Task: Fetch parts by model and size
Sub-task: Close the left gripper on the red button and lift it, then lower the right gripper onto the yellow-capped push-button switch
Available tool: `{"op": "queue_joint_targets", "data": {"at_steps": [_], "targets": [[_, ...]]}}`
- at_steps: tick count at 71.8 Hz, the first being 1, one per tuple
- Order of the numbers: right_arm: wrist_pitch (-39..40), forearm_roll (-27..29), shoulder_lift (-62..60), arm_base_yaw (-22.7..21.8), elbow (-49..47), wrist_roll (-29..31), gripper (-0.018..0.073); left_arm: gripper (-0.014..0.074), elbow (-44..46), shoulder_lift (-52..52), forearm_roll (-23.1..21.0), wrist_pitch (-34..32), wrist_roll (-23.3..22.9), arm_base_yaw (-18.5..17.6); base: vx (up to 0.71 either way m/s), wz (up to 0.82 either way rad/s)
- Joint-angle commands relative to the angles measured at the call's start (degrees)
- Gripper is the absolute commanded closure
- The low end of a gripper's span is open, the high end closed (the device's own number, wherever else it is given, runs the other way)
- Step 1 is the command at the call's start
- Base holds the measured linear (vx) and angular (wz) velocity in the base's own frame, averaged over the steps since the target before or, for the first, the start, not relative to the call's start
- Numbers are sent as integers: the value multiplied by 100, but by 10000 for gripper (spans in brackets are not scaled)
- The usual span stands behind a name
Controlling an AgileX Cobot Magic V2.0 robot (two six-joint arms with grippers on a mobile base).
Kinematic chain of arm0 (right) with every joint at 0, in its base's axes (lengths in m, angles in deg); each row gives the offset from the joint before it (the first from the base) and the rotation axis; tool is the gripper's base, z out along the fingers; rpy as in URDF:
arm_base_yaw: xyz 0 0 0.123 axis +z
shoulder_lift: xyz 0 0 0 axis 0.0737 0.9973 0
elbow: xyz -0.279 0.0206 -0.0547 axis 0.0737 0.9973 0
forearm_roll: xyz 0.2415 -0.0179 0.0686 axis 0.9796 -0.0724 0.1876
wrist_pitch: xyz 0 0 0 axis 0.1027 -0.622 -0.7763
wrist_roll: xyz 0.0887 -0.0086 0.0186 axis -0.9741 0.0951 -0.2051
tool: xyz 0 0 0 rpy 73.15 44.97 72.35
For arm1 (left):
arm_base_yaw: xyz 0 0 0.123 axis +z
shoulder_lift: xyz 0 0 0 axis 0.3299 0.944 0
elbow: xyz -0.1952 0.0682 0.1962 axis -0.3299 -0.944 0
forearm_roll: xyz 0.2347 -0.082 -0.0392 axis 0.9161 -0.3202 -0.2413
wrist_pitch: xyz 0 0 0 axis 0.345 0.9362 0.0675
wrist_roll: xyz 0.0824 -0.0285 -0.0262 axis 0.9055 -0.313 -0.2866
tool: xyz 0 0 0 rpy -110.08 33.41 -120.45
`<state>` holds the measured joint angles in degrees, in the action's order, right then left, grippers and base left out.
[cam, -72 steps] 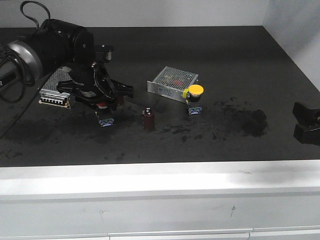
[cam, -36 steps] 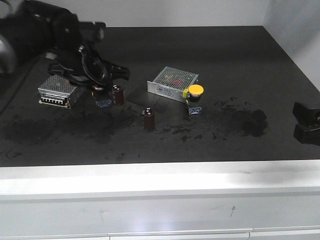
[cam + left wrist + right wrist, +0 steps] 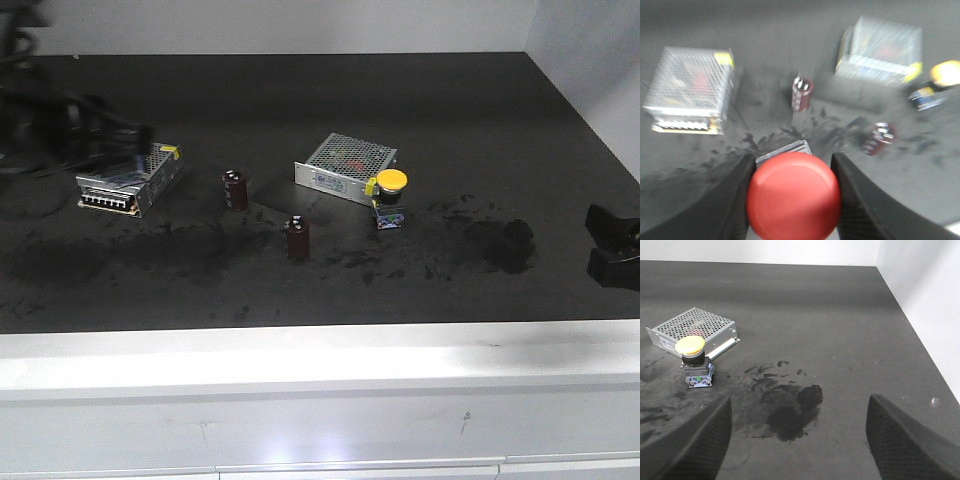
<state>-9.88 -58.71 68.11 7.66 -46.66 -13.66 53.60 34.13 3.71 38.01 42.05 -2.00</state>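
Lower centre of the left wrist view: red-capped mushroom-head push-button switch [image 3: 793, 195], cap facing the camera and its base almost wholly hidden behind the cap.
Left fingers [image 3: 725, 200]: two dark fingers clamped on the red cap, one touching each side.
Left arm [image 3: 60, 130]: dark, blurred mass at the upper left of the front view; the held switch cannot be made out there.
Yellow-capped mushroom-head push-button switch [image 3: 390, 195]: upright on the black tabletop [image 3: 450, 100], centre-right of the front view. It stands just in front of the right corner of the central silver perforated-metal box [image 3: 347, 165]. A blue-white label shows on its dark base.
Right fingers [image 3: 695, 440]: set wide apart at the two lower corners of the right wrist view, with nothing between them. The yellow-capped switch stands at mid-left of that frame, well apart from them.
Second silver perforated-metal box [image 3: 130, 182]: left of the front view, beside the blurred arm.
Dark brown cylindrical capacitors: one [image 3: 236, 190] stands upright between the two boxes. The other [image 3: 297, 238] stands upright nearer the front edge.
Dark smudge [image 3: 505, 245]: on the tabletop, right of the yellow-capped switch.
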Motion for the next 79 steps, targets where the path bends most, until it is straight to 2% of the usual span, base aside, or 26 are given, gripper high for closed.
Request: {"op": "queue_joint_targets", "data": {"at_steps": [1, 11, 25, 35, 46, 57, 68, 79], "targets": [[426, -57, -8, -29, -194, 13, 20, 604, -435, -840, 63, -738, 112, -47, 0, 0], [437, -57, -8, -29, -194, 13, 20, 604, -1316, -1996, 63, -1060, 319, -47, 0, 0], [443, -57, -8, -29, -194, 13, 20, 604, -2311, -3646, 63, -1047, 434, -47, 0, 0], [451, -57, -8, -29, -194, 13, 20, 604, -2954, -4832, 52, -921, 866, -47, 0, 0], [426, -7, -8, -29, -194, 13, 20, 603, -3428, -5911, 35, -644, 892, -47, 0, 0], [387, -13, -8, -29, -194, 13, 20, 603, -3839, -6624, 51, -438, 905, -47, 0, 0], [445, -42, -8, -7, -194, 35, 20, 603, -4165, -6855, 54, -393, 905, -47, 0, 0], [422, -356, 353, 616, -430, 263, 20, 603, -4261, -6855, 54, -325, 905, -47, 0, 0]]}}
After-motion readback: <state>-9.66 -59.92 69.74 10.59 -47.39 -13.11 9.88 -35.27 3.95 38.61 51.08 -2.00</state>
